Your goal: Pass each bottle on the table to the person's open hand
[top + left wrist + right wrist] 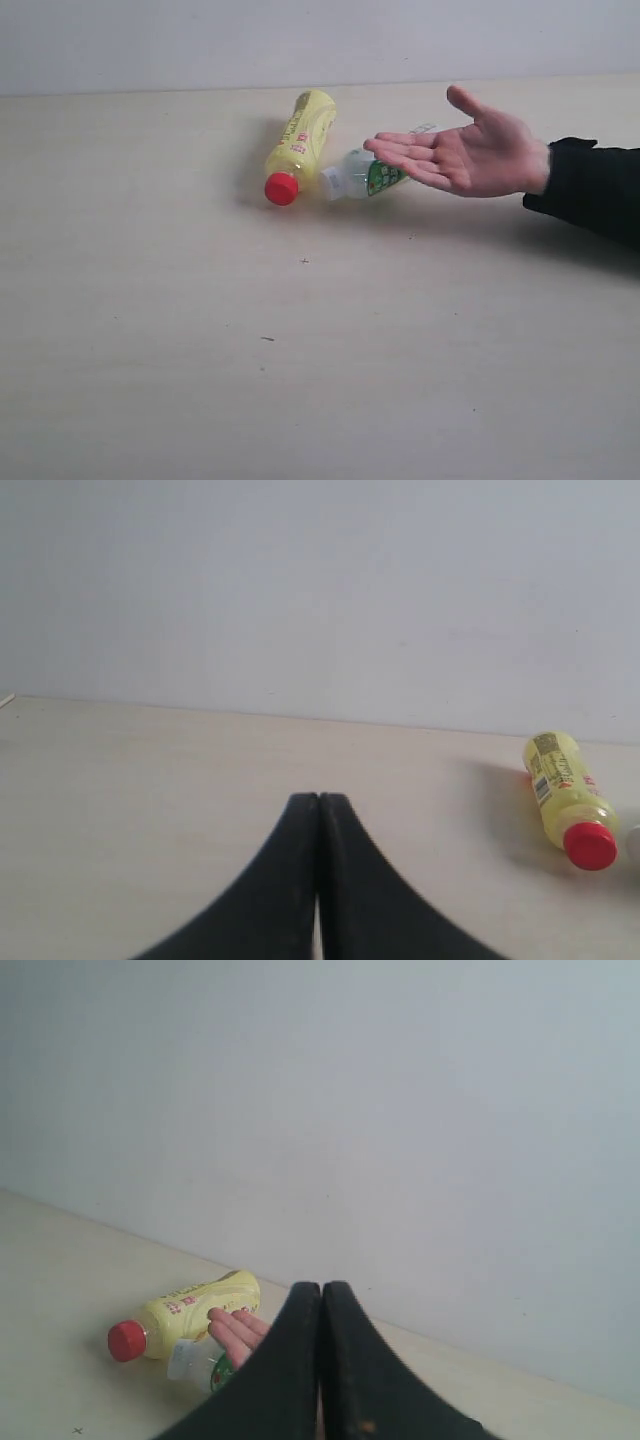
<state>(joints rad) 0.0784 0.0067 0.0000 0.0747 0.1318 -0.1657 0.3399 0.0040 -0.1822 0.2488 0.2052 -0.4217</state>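
Pressing jaws fully together, empty: left gripper [318, 800], right gripper [322, 1288], both well apart from yellow bottle [300, 143] lying on table [300, 380]. Just beside yellow bottle, small clear bottle [362, 176], also lying; past it, open hand [470, 155], palm up, over its far end.

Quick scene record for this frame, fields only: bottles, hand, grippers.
bottles in view: two, both lying on the table
yellow bottle: on its side, red-capped
clear bottle: green-labelled, on its side beside the yellow bottle, far end hidden behind the hand
hand: open, palm up, empty
left gripper: shut, empty
right gripper: shut, empty
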